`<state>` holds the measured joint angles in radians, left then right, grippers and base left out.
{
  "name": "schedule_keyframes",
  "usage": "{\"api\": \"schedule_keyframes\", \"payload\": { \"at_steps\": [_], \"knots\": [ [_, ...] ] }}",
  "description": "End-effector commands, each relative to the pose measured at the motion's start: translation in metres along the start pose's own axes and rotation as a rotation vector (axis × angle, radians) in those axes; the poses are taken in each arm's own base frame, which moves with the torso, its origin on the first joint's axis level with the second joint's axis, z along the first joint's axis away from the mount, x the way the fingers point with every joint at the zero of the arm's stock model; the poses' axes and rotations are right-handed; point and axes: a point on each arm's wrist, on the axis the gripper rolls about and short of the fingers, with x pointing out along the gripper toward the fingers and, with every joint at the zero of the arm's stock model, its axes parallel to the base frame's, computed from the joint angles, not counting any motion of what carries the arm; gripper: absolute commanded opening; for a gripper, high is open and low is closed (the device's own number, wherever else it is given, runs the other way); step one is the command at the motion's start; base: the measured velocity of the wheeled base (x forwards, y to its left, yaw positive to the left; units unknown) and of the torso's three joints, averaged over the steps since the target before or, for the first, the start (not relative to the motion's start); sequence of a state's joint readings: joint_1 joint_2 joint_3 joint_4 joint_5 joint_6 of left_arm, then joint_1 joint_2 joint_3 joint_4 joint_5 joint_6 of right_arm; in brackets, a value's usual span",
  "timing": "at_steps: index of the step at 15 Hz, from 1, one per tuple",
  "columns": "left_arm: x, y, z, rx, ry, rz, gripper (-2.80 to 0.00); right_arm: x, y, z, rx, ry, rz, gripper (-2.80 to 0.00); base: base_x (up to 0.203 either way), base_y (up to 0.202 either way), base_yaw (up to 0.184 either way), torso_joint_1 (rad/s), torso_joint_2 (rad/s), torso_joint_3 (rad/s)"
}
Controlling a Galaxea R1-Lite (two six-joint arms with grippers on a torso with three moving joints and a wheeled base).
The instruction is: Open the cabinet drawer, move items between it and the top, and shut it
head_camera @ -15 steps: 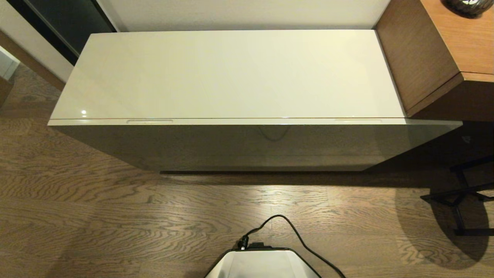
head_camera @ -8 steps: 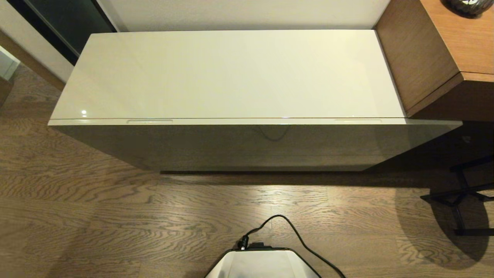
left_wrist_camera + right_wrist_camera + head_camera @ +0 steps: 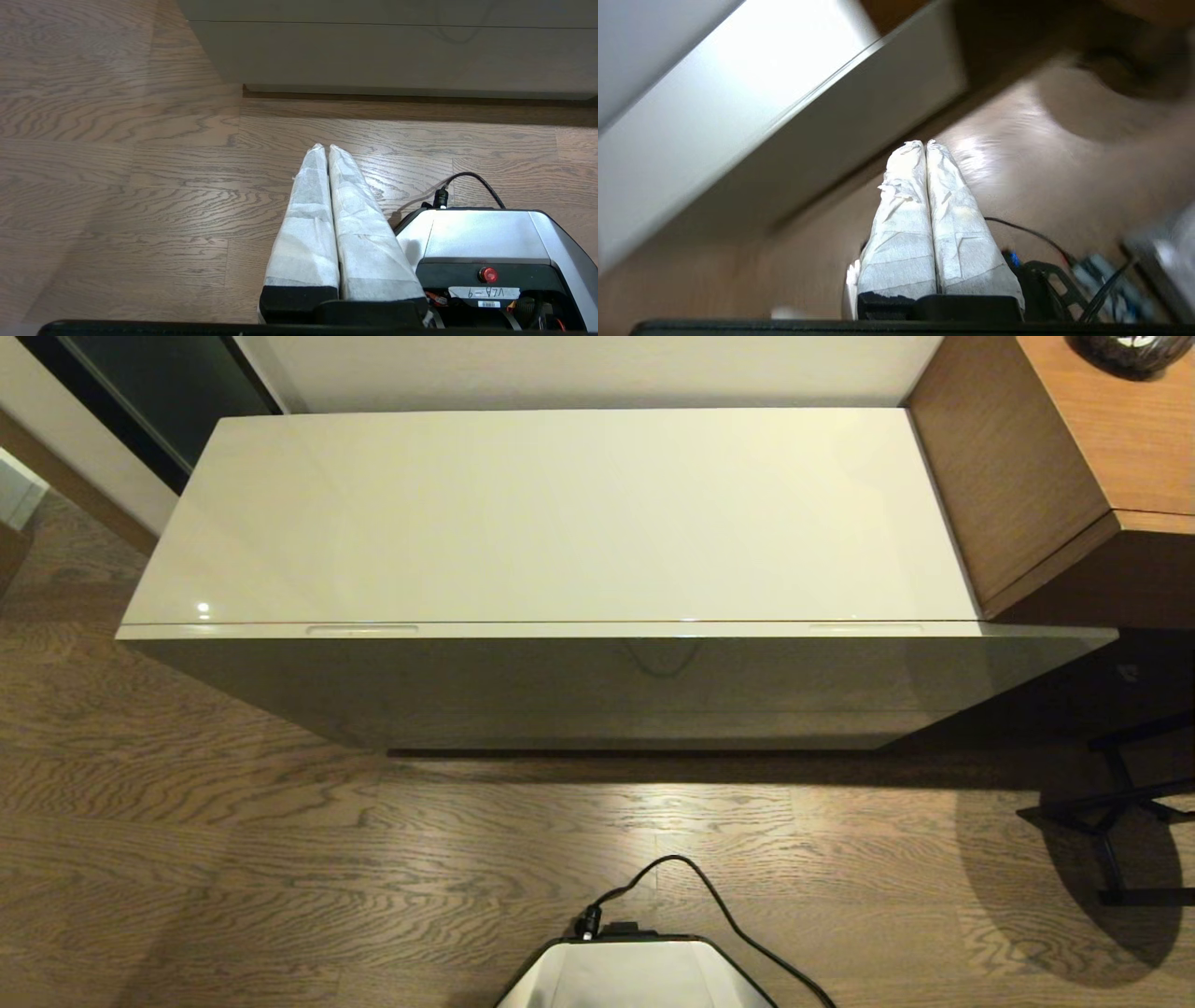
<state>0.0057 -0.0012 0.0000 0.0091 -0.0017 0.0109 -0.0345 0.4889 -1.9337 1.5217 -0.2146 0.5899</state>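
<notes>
Above the floor (image 3: 1064, 154), right tool (image 3: 926, 145) closed, empty

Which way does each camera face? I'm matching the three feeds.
Head: high, looking down at the top, shut cabinet drawer; robot base shows.
Left wrist: low, facing floor and cabinet foot; shut left claw, base.
Right wrist: tilted, blurred, toward the cabinet's corner; shut right claw.
Shared: all show the drawer front; head and left wrist both show the base and its black cable.
</notes>
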Motion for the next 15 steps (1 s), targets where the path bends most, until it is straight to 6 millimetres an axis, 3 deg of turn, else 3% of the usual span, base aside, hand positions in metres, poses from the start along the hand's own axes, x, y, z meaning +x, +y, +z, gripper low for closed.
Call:
{"api": "schedule_keyframes", "payload": {
  "at_steps": [1, 3, 4, 7, 11, 15],
  "knots": [
    [0.0, 0.0, 0.0, 0.0, 0.0, 0.001, -2.8, 0.065, 0.026, 0.036, 0.098, 0.06, -0.223, -2.8, 0.0, 0.0, 0.0, 0.0, 0.0, 0.0],
    [0.0, 0.0, 0.0, 0.0, 0.0, 0.001, -2.8, 0.092, 0.024, 0.051, 0.139, 0.102, -0.237, -2.8, 0.0, 0.0, 0.0, 0.0, 0.0, 0.0],
    [0.0, 0.0, 0.0, 0.0, 0.0, 0.001, -2.8, 0.093, 0.022, 0.051, 0.124, 0.111, -0.232, -2.8, 0.0, 0.0, 0.0, 0.0, 0.0, 0.0],
    [0.0, 0.0, 0.0, 0.0, 0.0, 0.001, -2.8, 0.046, 0.006, 0.023, -0.016, 0.073, -0.168, -2.8, 0.0, 0.0, 0.0, 0.0, 0.0, 0.0],
    [0.0, 0.0, 0.0, 0.0, 0.001, 0.001, -2.8, 0.063, -0.006, -0.015, -0.24, 0.168, -0.284, -2.8, 0.0, 0.0, 0.0, 0.0, 0.0, 0.0],
    [0.0, 0.0, 0.0, 0.0, 0.001, 0.001, -2.8, 0.066, -0.013, -0.015, -0.293, 0.159, -0.263, -2.8, 0.0, 0.0, 0.0, 0.0, 0.0, 0.0]
  ]
}}
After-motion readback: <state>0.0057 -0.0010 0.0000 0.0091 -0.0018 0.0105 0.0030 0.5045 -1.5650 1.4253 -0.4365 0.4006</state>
